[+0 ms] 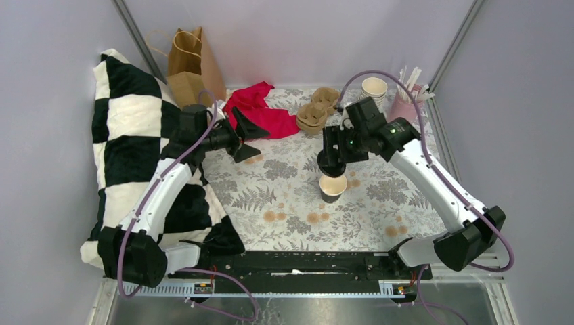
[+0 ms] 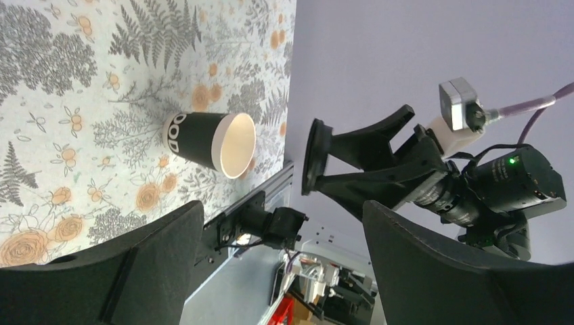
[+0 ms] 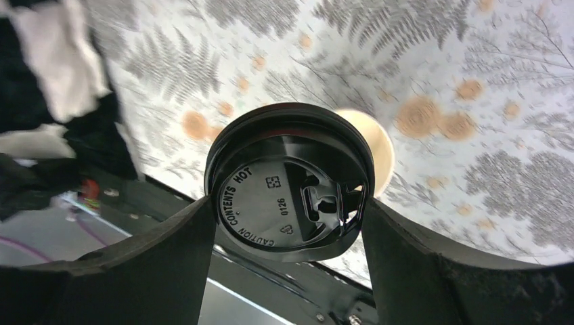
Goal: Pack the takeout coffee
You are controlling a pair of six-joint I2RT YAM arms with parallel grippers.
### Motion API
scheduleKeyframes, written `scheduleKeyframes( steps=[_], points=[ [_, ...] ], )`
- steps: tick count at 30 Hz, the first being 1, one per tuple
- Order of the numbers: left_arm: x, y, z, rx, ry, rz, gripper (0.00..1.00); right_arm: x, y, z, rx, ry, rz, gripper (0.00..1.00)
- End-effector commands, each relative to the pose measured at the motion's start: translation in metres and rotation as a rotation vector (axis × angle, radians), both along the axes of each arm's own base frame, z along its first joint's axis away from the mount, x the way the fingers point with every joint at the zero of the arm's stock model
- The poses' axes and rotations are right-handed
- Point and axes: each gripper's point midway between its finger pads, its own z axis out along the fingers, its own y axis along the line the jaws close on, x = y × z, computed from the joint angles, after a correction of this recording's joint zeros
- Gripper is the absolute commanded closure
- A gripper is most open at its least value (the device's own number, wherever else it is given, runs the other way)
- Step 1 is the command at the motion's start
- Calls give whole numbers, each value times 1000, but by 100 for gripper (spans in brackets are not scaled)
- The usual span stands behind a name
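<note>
The takeout coffee cup [image 1: 333, 184] stands upright on the floral tablecloth, mid-table, with a dark body and a cream rim, and no lid on it. In the left wrist view the same cup [image 2: 203, 139] shows its open mouth. My right gripper [image 1: 329, 161] hovers just above the cup, shut on the round black lid [image 3: 288, 183]. The fingers press the lid's edges, and the cup's rim [image 3: 376, 145] peeks out behind it. My left gripper [image 1: 260, 142] is open and empty, left of the cup and well apart from it; the left wrist view shows nothing in the gripper [image 2: 283, 223].
At the back stand a brown paper bag [image 1: 193, 64], a red cloth [image 1: 260, 112], a cardboard cup carrier [image 1: 317, 112], a stack of paper cups [image 1: 373, 88] and a pink cup of white sticks [image 1: 406, 101]. A checkered pillow [image 1: 132, 142] lies along the left.
</note>
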Motion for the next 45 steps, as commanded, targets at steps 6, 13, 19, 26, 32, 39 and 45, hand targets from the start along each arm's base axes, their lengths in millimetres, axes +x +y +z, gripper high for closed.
scheduleKeyframes(
  steps=[6,13,19,26,32,39,45],
  points=[
    [-13,-26,-5,11,-13,-56,9,-2,-36,-73,-414,-5,4,23],
    [-13,-29,1,5,-30,-68,9,0,-34,-100,-441,1,2,22],
    [-12,-29,0,8,-24,-72,9,-4,-25,-91,-421,-2,16,22],
    [-14,-29,-2,14,-25,-67,10,-8,-9,-92,-414,1,55,21],
    [-13,-28,-3,16,-27,-66,10,-9,-5,-97,-413,11,70,20],
    [-13,-29,-3,16,-26,-69,10,-9,-7,-100,-426,6,70,19],
    [-14,-29,-5,17,-20,-70,10,-10,-4,-101,-414,12,70,18]
  ],
)
